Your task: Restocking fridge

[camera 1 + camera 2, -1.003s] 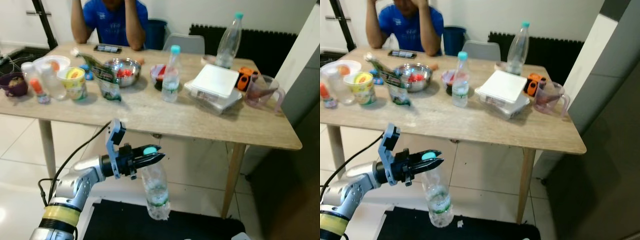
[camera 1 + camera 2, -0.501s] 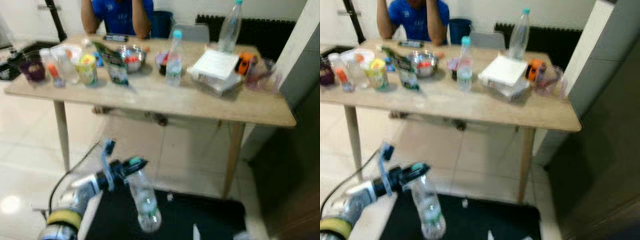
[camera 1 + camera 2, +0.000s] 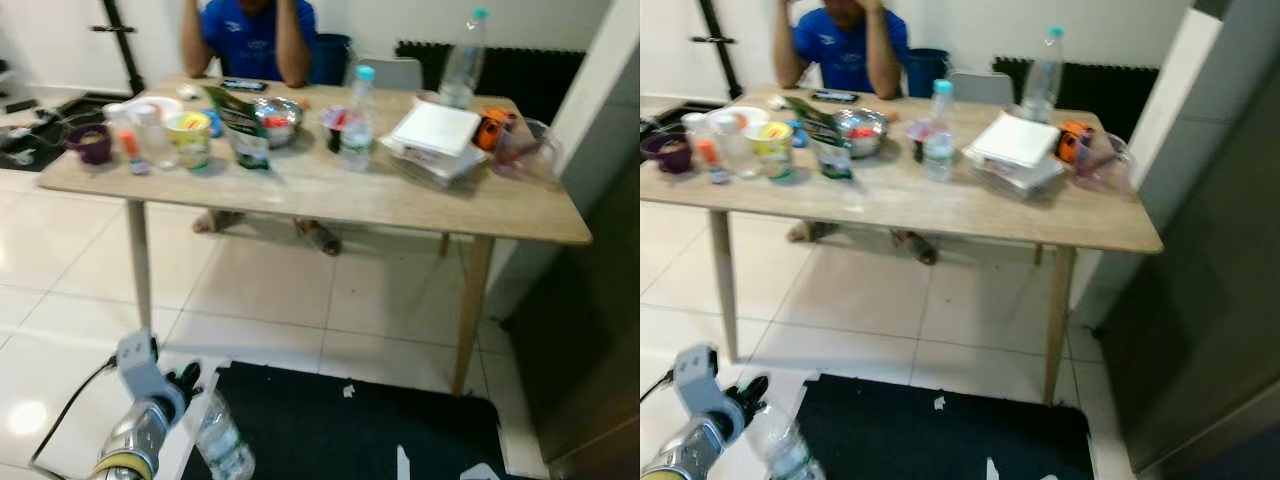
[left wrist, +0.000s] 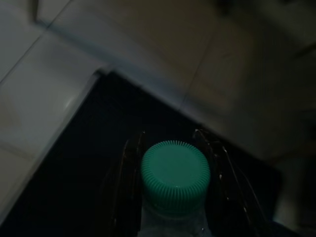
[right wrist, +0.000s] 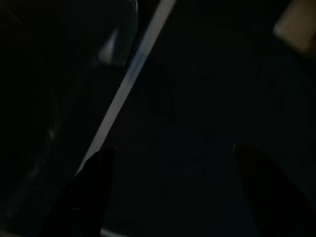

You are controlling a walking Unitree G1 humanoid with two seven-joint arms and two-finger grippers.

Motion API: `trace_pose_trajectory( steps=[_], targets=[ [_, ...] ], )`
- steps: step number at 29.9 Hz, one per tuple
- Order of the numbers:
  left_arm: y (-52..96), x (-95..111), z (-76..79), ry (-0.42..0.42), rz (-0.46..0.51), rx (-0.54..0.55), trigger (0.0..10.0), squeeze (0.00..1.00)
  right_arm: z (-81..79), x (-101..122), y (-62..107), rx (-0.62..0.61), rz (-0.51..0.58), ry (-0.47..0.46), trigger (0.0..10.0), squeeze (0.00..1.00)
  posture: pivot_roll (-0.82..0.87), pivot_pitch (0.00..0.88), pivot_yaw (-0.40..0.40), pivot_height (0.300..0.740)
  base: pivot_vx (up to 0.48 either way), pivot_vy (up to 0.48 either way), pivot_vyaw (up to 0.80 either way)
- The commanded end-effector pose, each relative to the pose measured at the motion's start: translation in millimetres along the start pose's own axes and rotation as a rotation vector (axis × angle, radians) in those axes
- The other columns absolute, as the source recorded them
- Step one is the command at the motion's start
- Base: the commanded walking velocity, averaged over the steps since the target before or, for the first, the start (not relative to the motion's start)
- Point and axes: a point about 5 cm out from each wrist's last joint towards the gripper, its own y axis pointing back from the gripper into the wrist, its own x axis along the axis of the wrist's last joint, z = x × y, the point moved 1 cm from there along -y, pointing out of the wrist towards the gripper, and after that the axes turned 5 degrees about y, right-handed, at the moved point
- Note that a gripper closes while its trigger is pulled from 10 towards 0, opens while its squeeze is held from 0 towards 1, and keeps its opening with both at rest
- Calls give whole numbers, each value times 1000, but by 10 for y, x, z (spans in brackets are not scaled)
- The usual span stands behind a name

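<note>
A clear plastic water bottle (image 3: 222, 447) with a teal cap (image 4: 175, 173) hangs low over the floor at the edge of a black mat (image 3: 350, 430). My left gripper (image 3: 190, 383) is shut on its neck, just under the cap; in the left wrist view both black fingers (image 4: 129, 163) press against either side of it. In the dark right wrist view my right gripper (image 5: 172, 147) stands open, its fingers wide apart with nothing between them. Two more bottles stand on the wooden table (image 3: 420, 205): one (image 3: 357, 120) mid-table, one (image 3: 462, 60) at the back.
The table carries bowls, cups, a snack bag (image 3: 240, 128), a white box (image 3: 432, 135) and a pink jug (image 3: 520, 150). A person in a blue shirt (image 3: 250, 40) sits at its far side. A dark grey panel (image 3: 600, 310) rises on the right. White tiles lie between table and mat.
The whole view has shifted and the table now looks farther off, so the camera has moved. My left arm has dropped lower and closer in, still holding the bottle.
</note>
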Motion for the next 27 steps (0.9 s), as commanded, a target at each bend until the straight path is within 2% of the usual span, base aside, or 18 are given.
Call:
trace_pose_trajectory(
  steps=[1, 5, 6, 11, 13, 16, 17, 19, 27],
  targets=[
    [51, -173, -103, 4, -24, 85, 10000, 0, 18, -36, 7, -1, -12, -21, 10000, 0, -40, 0, -38, 740, 0, 0, -788],
    [129, -380, -214, -16, -75, 150, 10000, 0, 21, -38, 8, 3, -13, -21, 10000, 0, -40, 0, -38, 740, 0, 0, -788],
    [174, -487, -267, -34, -102, 186, 10000, 0, 20, -38, 8, 5, -14, -20, 10000, 0, -40, 0, -36, 740, 0, 0, -788],
    [220, -608, -300, -49, -133, 205, 10000, 0, 19, -33, 7, 8, -14, -23, 10000, 0, -40, 0, -38, 740, 0, 0, -788],
    [284, -782, -331, -55, -200, 217, 10000, 0, 18, -23, 6, 10, -14, -27, 10000, 0, -40, 0, -38, 740, 0, 0, -800],
    [308, -841, -340, -53, -222, 220, 10000, 0, 15, -20, 5, 13, -15, -31, 10000, 0, -40, 0, -37, 740, 0, 0, -800],
    [342, -936, -337, -23, -243, 218, 10000, 0, -4, 7, -2, 15, -13, -34, 10000, 0, -40, 0, -37, 740, 0, 0, -800],
    [357, -981, -327, -12, -245, 218, 10000, 0, -21, 29, -8, 16, -12, -34, 10000, 0, -40, 0, -38, 740, 0, 0, -800],
    [343, -1054, -225, -46, -275, 168, 10000, 0, -52, 82, -19, 18, -9, -35, 10000, 0, -39, 0, -40, 740, 0, 0, -800]
  ],
)
